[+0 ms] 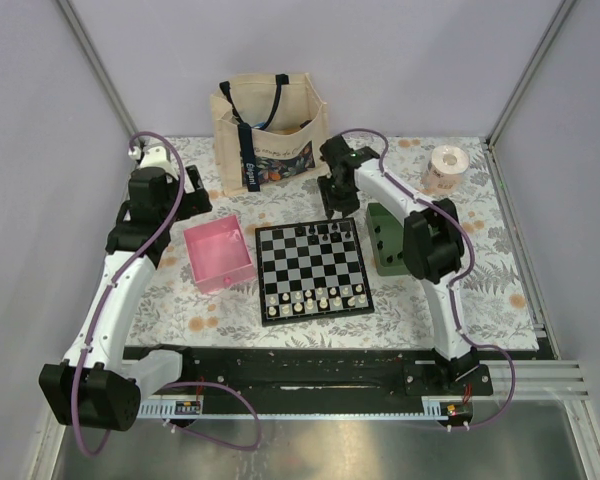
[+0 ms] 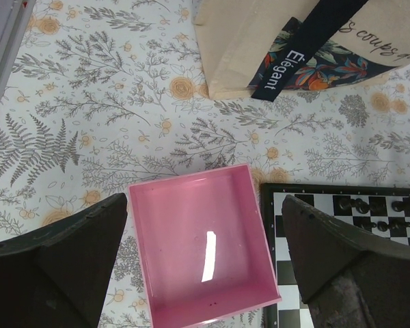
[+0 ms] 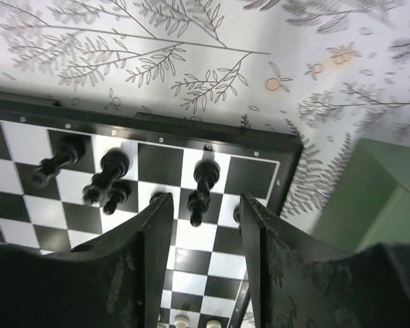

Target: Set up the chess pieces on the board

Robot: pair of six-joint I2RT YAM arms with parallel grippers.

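- Hovering over the left of the table [image 1: 180, 310], the left gripper [image 2: 205, 205] is keeping its jaws wide apart with nothing between them. It is touching nothing, and I judge it is waiting there so as not to crowd the other arm.
- Below it, the pink tray [image 1: 220, 255] is lying just left of the board [image 1: 313, 268], near it but apart. This looks like a holding place set close to keep carries short. The left wrist view is showing only a streak of glare in it, no pieces.
- Behind tray and board, the bag [image 1: 270, 125] is standing upright, well apart from the work.
- The board is lying flat in the middle, between the two trays, where either arm can reach it.
- White pieces [image 1: 315, 298] are standing along the two near rows.
- Black pieces [image 1: 325, 232] are standing on the far rows only, a handful bunched right of centre. Those ranks look incomplete, so I judge the task is partway done.
- The right gripper [image 3: 205, 198] is hanging over the far edge of the board, right of centre. Its jaws are standing apart on either side of a black piece, with a gap at each finger [image 3: 147, 246]. The piece is standing on its own square, unheld. Whether this is a release or an approach cannot be told.
- The green tray [image 1: 385, 238] is sitting just right of the board, under the right arm, again placed for short reach.
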